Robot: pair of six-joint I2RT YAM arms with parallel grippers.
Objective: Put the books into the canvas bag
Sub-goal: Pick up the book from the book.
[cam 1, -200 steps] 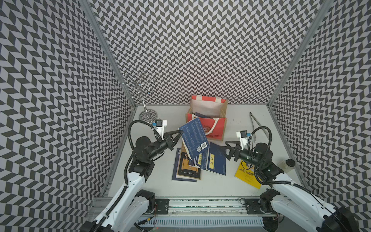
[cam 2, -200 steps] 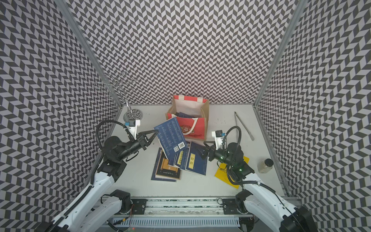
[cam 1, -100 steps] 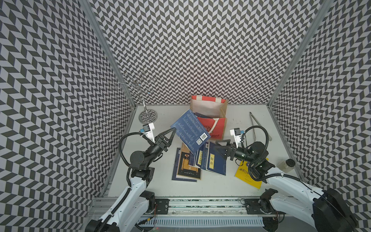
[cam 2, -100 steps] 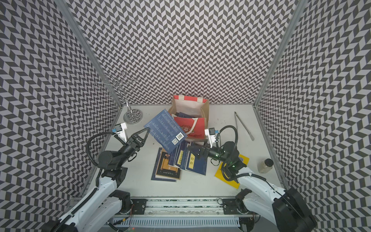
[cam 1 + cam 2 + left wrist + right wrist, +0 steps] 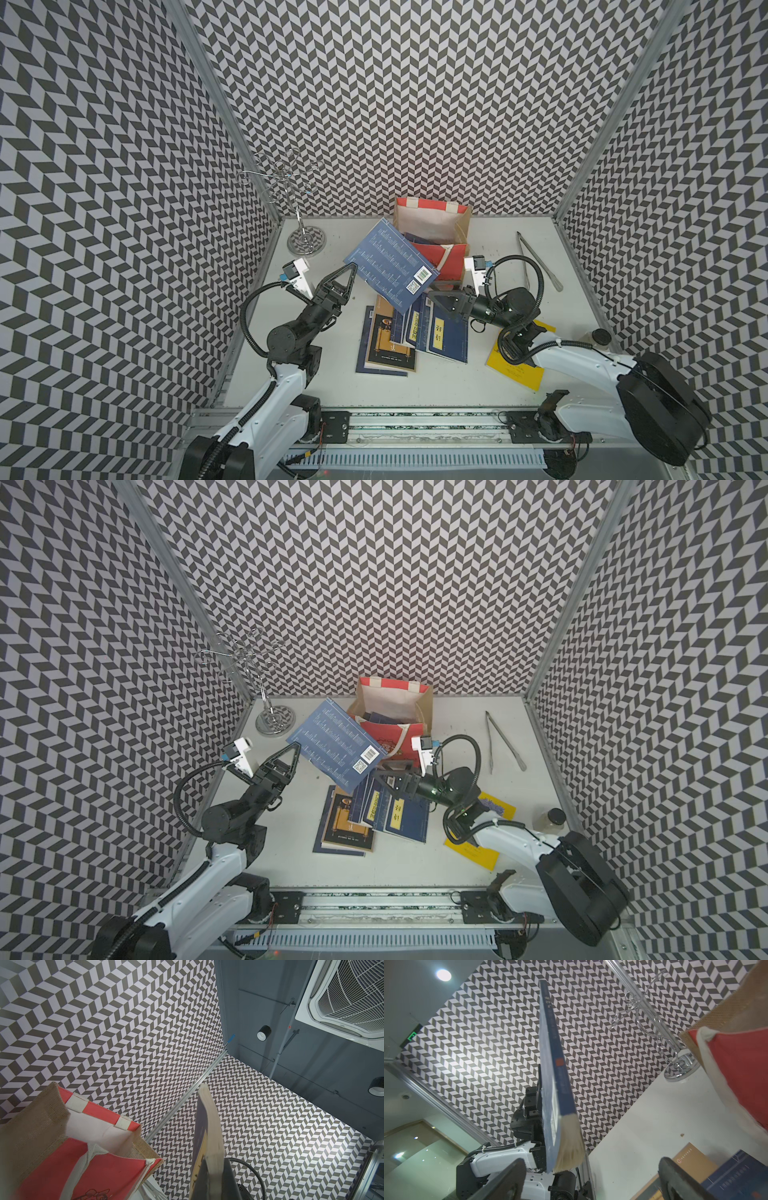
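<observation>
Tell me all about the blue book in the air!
The thin navy-blue paperback book has rows of pale print, a barcode and a square code on its upturned cover, and cream page edges. It hangs tilted above the pile of books, near the red canvas bag, pinched at one edge by the left pincer.

3 chevron-patterned walls (image 5: 415,104) — white tabletop (image 5: 436,382), grey ceiling (image 5: 249,1012), vent (image 5: 342,995)

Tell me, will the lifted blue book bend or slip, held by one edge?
Probably stiff enough: the blue book looks flat though the left gripper holds only its edge. Being thin, it is likely light. Its smooth-looking cover might pivot in that small grip.
</observation>
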